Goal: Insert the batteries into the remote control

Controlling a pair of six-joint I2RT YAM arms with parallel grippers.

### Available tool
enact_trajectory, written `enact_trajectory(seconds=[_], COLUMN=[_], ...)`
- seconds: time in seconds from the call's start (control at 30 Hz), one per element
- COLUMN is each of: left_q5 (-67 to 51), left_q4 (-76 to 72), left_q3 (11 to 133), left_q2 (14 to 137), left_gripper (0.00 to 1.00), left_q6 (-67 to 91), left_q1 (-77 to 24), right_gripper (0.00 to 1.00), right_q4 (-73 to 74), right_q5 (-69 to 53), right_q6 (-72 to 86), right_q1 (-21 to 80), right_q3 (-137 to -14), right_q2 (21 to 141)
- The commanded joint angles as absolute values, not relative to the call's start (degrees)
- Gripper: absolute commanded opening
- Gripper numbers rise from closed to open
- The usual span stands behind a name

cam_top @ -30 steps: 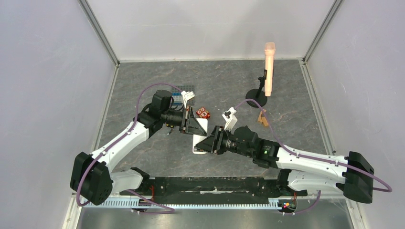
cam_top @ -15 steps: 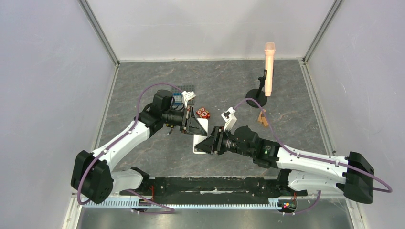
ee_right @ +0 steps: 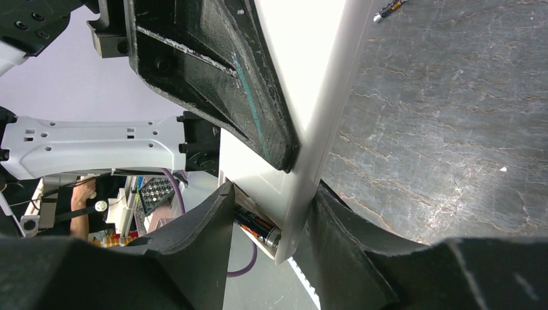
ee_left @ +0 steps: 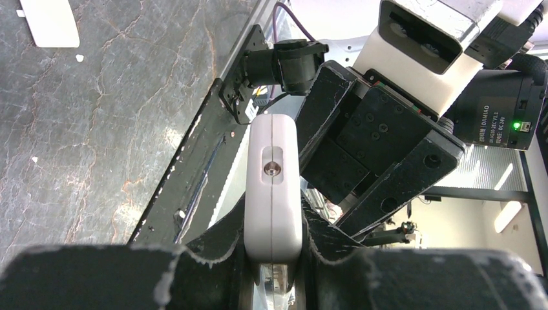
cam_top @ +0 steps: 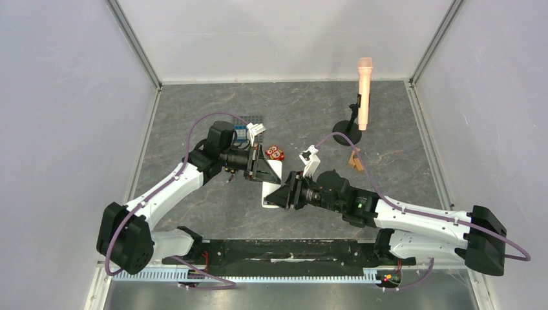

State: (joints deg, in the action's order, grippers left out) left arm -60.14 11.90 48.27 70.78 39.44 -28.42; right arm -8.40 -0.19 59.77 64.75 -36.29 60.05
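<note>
The white remote control (cam_top: pixel 271 188) is held above the table in my left gripper. My left gripper (cam_top: pixel 261 170) is shut on its upper end. In the left wrist view the remote (ee_left: pixel 273 174) shows edge-on between the fingers of the left gripper (ee_left: pixel 273 226). My right gripper (cam_top: pixel 282 194) is part open around its lower end. In the right wrist view the right gripper (ee_right: pixel 271 239) is part open around the remote (ee_right: pixel 313 84), and one dark battery (ee_right: pixel 258 227) lies in the open compartment against the left finger. A small dark stick (ee_right: pixel 388 8) lies on the table; I cannot tell whether it is the other battery.
A red owl toy (cam_top: pixel 274 152), blue toy bricks (cam_top: pixel 240 134) and a dark studded plate (cam_top: pixel 254 121) lie behind the grippers. A peach microphone on a black stand (cam_top: pixel 364 93) and brown wooden pieces (cam_top: pixel 354 160) are at the right. A flat white piece (ee_left: pixel 48 22) lies on the table.
Almost nothing has moved. My left gripper keeps its hold on the remote in the same place.
</note>
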Motion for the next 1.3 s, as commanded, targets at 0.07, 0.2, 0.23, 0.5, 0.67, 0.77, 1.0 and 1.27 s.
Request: enact_trajectory(seconds=[0.07,0.2,0.23,0.5,0.67,0.77,1.0,1.27], left_q5=[-59.4,-59.4,-59.4,-59.5,-59.7,-59.9,-60.3,-60.6], left_q4=[10.8,11.0,11.1,11.7,11.6,11.6,11.6,11.6], left_q3=[50.3,50.2,50.2,50.2,50.6,50.9,50.5,50.6], left_q2=[71.2,71.2,71.3,71.2,71.3,71.2,70.5,70.7], left_gripper=[0.02,0.02,0.02,0.02,0.02,0.02,0.02,0.02], left_q6=[39.4,39.2,39.1,38.2,38.5,38.6,38.5,38.3], left_q1=[-28.5,-28.5,-28.5,-28.5,-28.5,-28.5,-28.5,-28.5], right_gripper=[0.45,0.49,0.51,0.76,0.84,0.83,0.67,0.56], right_q4=[-10.9,-11.8,-11.9,-11.9,-11.3,-11.6,-15.5,-17.8], right_q5=[-1.6,-2.0,-1.7,-2.6,-6.6,-8.5,-8.7,-8.5], right_q6=[60.6,61.4,61.6,63.7,62.8,63.0,64.4,66.3], right_q1=[65.1,65.1,65.0,64.0,63.9,63.9,63.9,63.8], right_q3=[-37.4,-37.6,-37.7,-38.3,-39.3,-39.6,-38.8,-36.5], right_q2=[59.4,59.5,59.2,58.0,60.6,63.0,64.3,64.1])
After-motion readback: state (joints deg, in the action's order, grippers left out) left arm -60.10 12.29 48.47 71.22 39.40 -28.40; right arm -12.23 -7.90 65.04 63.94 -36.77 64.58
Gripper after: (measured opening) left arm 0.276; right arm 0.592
